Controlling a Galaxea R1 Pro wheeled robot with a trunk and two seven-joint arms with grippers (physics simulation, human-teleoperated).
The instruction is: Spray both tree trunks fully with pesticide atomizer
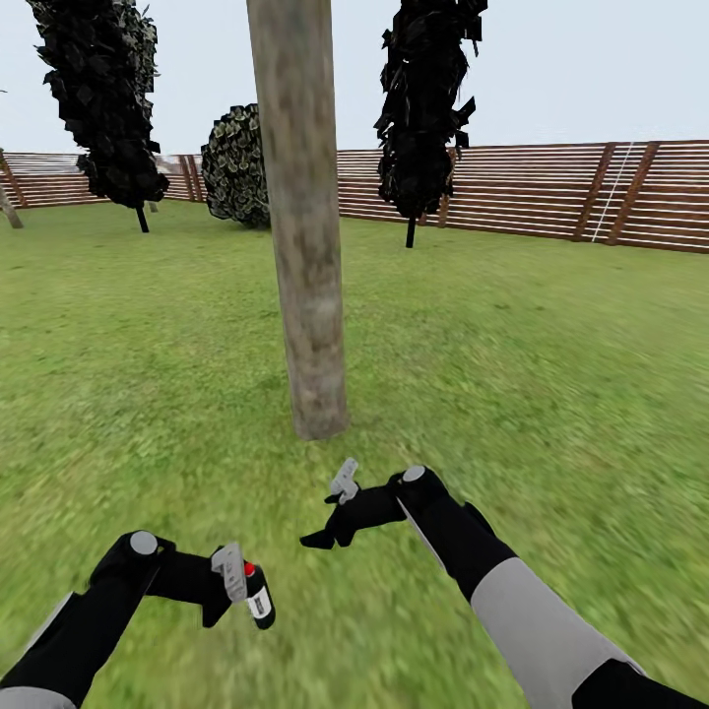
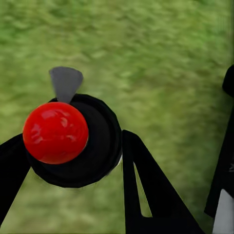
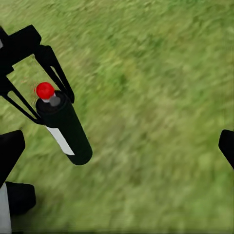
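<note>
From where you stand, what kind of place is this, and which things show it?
Most likely a fenced garden outdoors. Green lawn covers the ground, a brown slatted wooden fence closes it off, and a thick pale tree trunk rises in front, with dark conifers behind under open sky.

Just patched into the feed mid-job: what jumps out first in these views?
A thick pale tree trunk rises dead centre, straight ahead of the robot on the lawn. Below it, the left hand grips the black pesticide atomizer, whose red cap is large in the left wrist view. The right hand hangs open and empty near the trunk's base.
</note>
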